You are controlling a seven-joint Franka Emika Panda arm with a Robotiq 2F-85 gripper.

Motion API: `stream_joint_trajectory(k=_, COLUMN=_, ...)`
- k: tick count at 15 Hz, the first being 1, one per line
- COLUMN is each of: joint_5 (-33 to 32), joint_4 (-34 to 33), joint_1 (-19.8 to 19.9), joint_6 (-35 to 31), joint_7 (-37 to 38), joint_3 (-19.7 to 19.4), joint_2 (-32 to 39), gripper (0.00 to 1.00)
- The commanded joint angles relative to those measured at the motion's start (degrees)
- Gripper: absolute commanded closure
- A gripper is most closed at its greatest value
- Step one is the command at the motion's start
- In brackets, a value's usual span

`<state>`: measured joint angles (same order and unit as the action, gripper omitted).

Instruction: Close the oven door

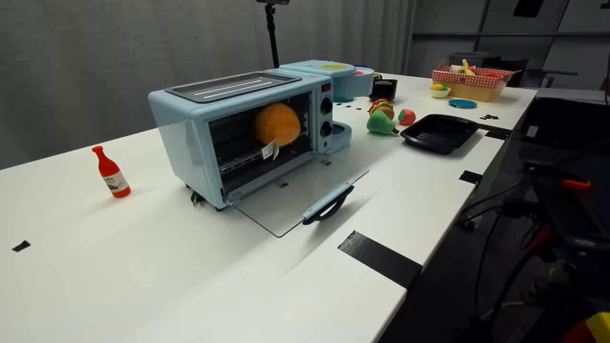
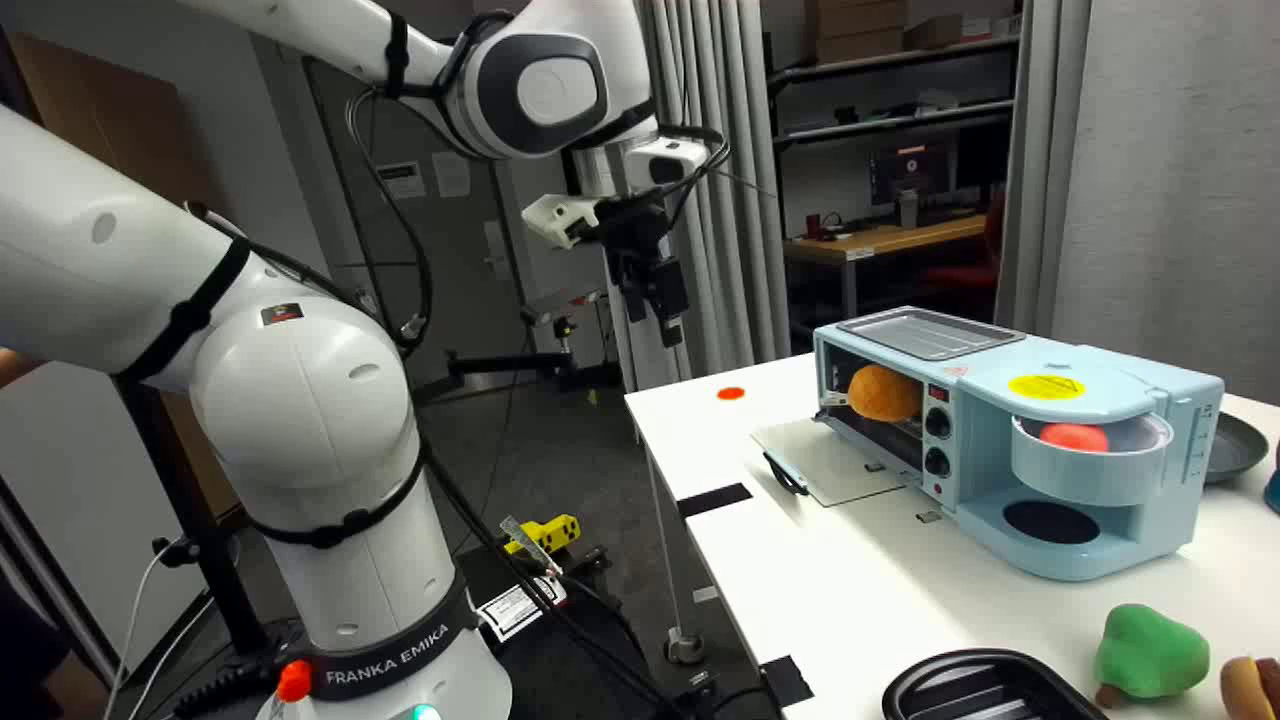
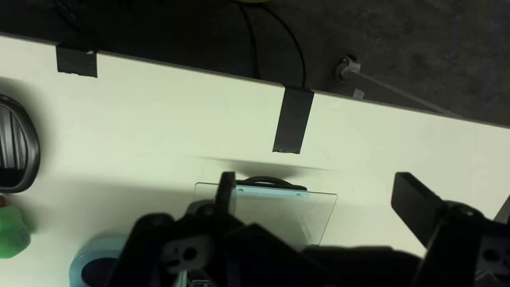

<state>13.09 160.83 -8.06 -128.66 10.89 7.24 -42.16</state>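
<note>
My gripper (image 3: 316,189) hangs higher than the open door (image 3: 283,216), fingers (image 3: 414,203) spread. Below it I see: ball (image 1: 278,123) inside oven (image 1: 175,138); black tray (image 1: 442,132), pear (image 1: 381,123) off to one side.

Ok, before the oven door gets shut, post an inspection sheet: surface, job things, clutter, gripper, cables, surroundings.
Surface: white table, black tape at its edge.
Oven: upright on the table, orange object inside.
Door: open, swung down, glass out over the table.
Clutter: bottle, pear, strawberry, black tray, basket; all on the table, off the door.
Gripper: open, raised clear of the door; in its grip, nothing seen.
Cables: strapped along the arm, with slack loops; others show beyond the table edge.
Surroundings: curtain, desk; possibly a person's forearm at the left edge of an exterior view, too cropped to confirm.
</note>
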Motion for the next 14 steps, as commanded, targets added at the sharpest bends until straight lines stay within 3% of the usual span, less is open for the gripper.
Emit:
stream_joint_trajectory(k=1, joint_5=-0.01, joint_4=-0.34, joint_1=0.07, joint_6=0.29, joint_7=-0.03, joint_3=0.02, joint_2=0.18, gripper=0.00)
stream_joint_trajectory(k=14, joint_5=-0.01, joint_4=-0.29, joint_1=0.07, joint_6=0.28, joint_7=-0.02, joint_3=0.01, joint_2=0.70, gripper=0.00)
